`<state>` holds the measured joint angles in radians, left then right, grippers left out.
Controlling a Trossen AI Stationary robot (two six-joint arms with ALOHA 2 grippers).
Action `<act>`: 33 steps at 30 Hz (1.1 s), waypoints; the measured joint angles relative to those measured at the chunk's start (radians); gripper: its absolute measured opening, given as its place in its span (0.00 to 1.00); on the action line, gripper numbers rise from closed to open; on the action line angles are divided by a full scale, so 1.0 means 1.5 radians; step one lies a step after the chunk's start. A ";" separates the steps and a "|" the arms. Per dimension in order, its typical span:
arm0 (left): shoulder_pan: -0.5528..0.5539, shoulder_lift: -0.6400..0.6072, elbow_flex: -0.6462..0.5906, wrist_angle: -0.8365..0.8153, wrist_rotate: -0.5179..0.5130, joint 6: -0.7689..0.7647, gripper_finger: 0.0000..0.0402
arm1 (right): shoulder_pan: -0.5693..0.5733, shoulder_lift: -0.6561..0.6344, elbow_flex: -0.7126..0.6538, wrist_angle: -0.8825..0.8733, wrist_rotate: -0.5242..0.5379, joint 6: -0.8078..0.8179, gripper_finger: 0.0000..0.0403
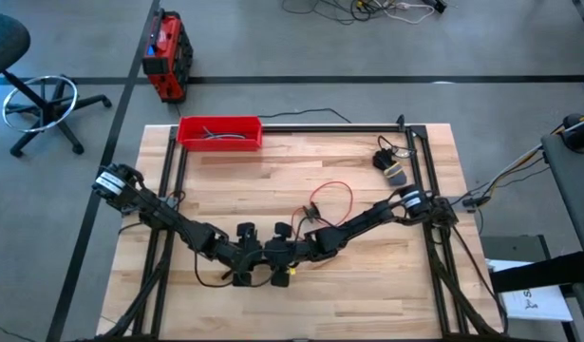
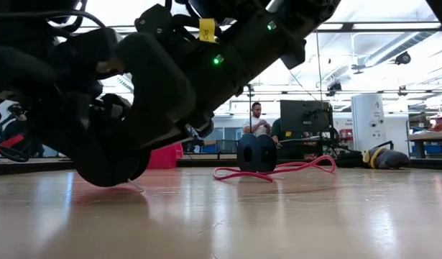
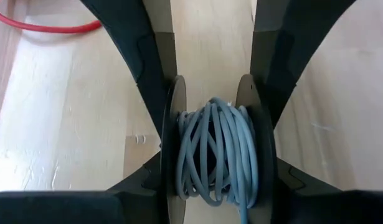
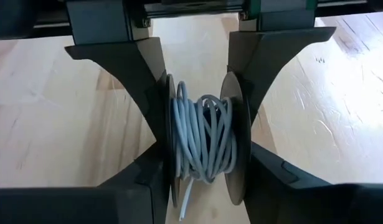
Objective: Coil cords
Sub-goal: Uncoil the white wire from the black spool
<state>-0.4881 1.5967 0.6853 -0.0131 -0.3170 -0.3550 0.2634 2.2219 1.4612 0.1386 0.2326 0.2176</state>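
Both arms reach in toward the middle of the tabletop's [image 1: 386, 285] near edge, where their grippers meet. The left gripper [image 3: 210, 149] has its fingers [image 3: 151, 81] closed on a spool: each finger presses against one of the two dark side discs, and the white cord [image 3: 219, 155] is wound in many crossing turns between them. The right gripper [image 4: 203, 140] shows the same hold, its fingers [image 4: 135, 81] clamped on the outer faces of two discs with white cord wrapped between them and one loose end hanging out of the coil. Whether both grippers grip one and the same spool or two separate ones cannot be told.

The red cord [image 1: 331, 198] lies uncoiled in loose loops on the tabletop just beyond the grippers, toward the centre, with a dark disc-shaped spool [image 2: 256, 152] standing on its edge at the cord.

A red tray [image 1: 220, 132] holding short light grey cables sits at the far edge toward the left corner. A small dark and yellow object [image 1: 391, 167] lies near the far right corner. A person [image 2: 258, 121] sits in the room behind the tabletop.
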 joint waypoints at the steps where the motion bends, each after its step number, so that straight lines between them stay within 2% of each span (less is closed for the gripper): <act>1: 0.000 0.000 0.000 0.003 -0.002 0.000 0.34 | 0.000 -0.001 0.000 -0.003 0.000 0.000 0.35; 3: 0.000 0.000 0.000 0.001 -0.005 0.000 0.36 | -0.001 -0.003 0.001 -0.010 -0.003 0.002 0.35; 9: -0.002 -0.018 0.006 -0.047 -0.019 -0.041 0.55 | -0.003 -0.020 0.003 -0.051 0.003 0.016 0.35; 12: -0.008 -0.021 0.003 -0.068 -0.019 -0.051 0.56 | -0.001 -0.035 0.002 -0.068 0.001 0.015 0.35; 19: -0.016 -0.025 -0.017 -0.029 -0.029 -0.056 0.46 | 0.004 -0.070 0.002 -0.094 -0.001 0.014 0.35; 24: -0.017 -0.025 -0.088 0.176 -0.033 -0.075 0.38 | 0.006 -0.082 0.002 -0.094 -0.005 0.014 0.35; 27: -0.017 -0.025 -0.131 0.253 -0.039 -0.097 0.33 | 0.006 -0.082 0.002 -0.094 -0.003 0.019 0.35; 33: -0.016 -0.027 -0.155 0.269 -0.030 -0.120 0.21 | 0.005 -0.081 0.002 -0.096 0.003 0.017 0.35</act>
<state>-0.5121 1.5555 0.4531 0.3911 -0.3620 -0.5353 0.2707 2.0998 1.4647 -0.0054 0.2371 0.2425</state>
